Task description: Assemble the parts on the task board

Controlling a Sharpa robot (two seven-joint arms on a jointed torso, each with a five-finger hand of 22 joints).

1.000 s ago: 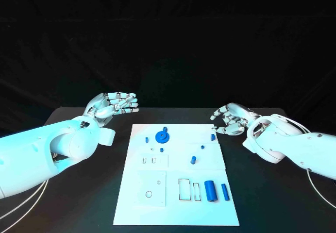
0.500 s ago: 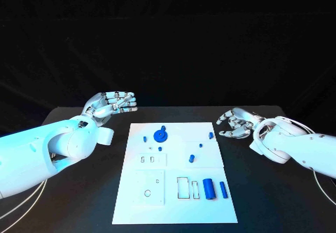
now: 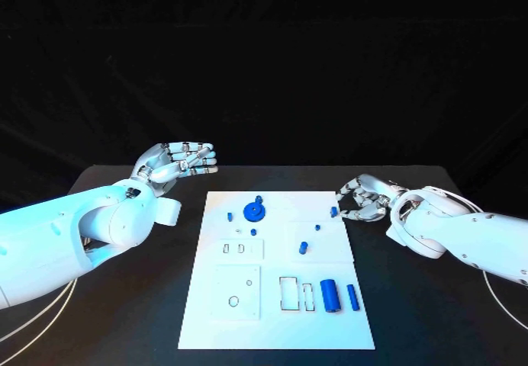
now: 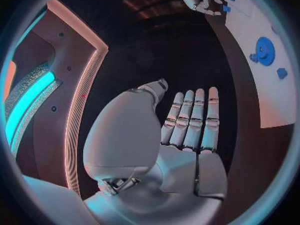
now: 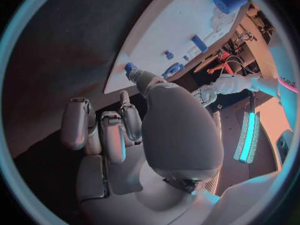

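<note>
The white task board [image 3: 275,320] lies in the middle of the table. On it are a blue gear [image 3: 254,211], several small blue pegs such as one at the right edge [image 3: 333,211], and two blue cylinders [image 3: 329,296] near the front. My right hand [image 3: 361,200] hovers just off the board's far right edge with its fingers bent and nothing in them. Its thumb [image 5: 145,81] reaches to the edge peg [image 5: 130,67]; I cannot tell whether they touch. My left hand [image 3: 176,162] is raised off the board's far left corner, its fingers [image 4: 190,117] straight and empty.
The board has several empty cut-outs: two small slots [image 3: 233,248], an oval hole [image 3: 233,300] and tall rectangular pockets [image 3: 288,294]. Black table [image 3: 132,320] runs along both sides of the board. A dark curtain hangs behind the table.
My right hand drew back from the edge peg toward the right, then came a little closer to the board again. The peg stays in place. The left hand has barely moved.
</note>
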